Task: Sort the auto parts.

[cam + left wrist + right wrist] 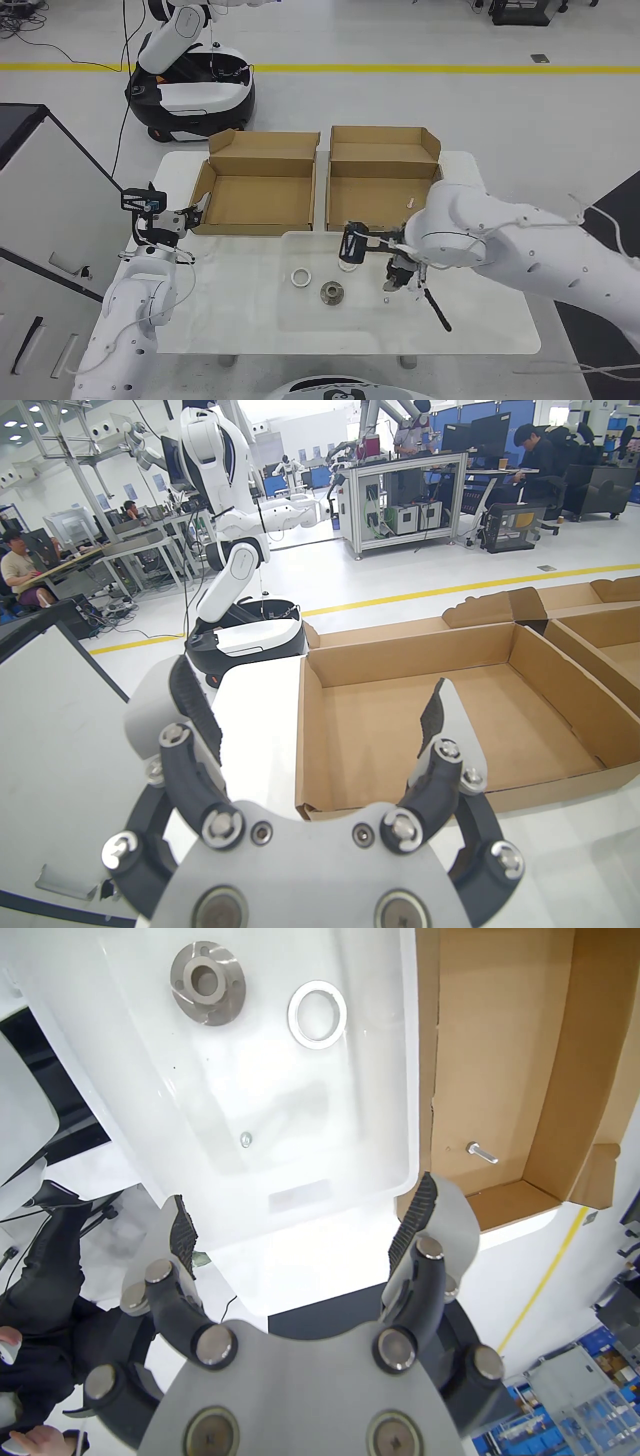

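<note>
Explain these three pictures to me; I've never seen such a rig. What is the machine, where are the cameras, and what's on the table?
This is a two-armed robot at a white table. The top view looks down from a camera above its arms. The other two views come from cameras on its wrists, each looking past its own gripper. On the table stand a cardboard left box and right box, with a white tray in front. In the tray lie a metal flange, a ring and a small fastener. One bolt lies in the right box. The left gripper, by the left box, and the right gripper, over the tray, are open and hold nothing.
</note>
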Motion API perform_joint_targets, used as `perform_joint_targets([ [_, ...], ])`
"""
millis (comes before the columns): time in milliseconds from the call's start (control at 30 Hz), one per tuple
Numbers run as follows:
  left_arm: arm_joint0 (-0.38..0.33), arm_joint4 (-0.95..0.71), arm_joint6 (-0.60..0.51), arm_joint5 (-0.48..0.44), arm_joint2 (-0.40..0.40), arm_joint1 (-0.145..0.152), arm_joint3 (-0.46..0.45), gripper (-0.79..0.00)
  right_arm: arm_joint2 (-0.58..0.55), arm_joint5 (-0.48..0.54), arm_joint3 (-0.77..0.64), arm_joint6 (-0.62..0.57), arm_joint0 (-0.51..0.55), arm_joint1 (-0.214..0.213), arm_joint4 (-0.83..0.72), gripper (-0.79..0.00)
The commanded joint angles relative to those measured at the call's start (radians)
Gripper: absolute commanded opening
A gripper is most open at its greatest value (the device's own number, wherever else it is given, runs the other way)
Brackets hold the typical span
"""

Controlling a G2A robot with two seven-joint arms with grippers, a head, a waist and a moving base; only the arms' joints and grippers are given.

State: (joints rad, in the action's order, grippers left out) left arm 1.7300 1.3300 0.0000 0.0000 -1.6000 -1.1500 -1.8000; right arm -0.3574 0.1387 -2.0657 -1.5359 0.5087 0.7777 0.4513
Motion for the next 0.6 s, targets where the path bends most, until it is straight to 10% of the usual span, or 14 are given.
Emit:
perform_joint_targets([
  [0, 0.000, 0.000, 0.000, 0.000, 0.000, 0.000, 0.000, 0.000, 0.016, 0.001, 0.001, 0.000, -0.002, 0.002, -0.002, 0.000],
  [567, 0.000, 0.000, 0.000, 0.000, 0.000, 0.000, 0.000, 0.000, 0.062, -0.013, 0.043, 0.000, 0.012, 0.026, -0.016, 0.000],
])
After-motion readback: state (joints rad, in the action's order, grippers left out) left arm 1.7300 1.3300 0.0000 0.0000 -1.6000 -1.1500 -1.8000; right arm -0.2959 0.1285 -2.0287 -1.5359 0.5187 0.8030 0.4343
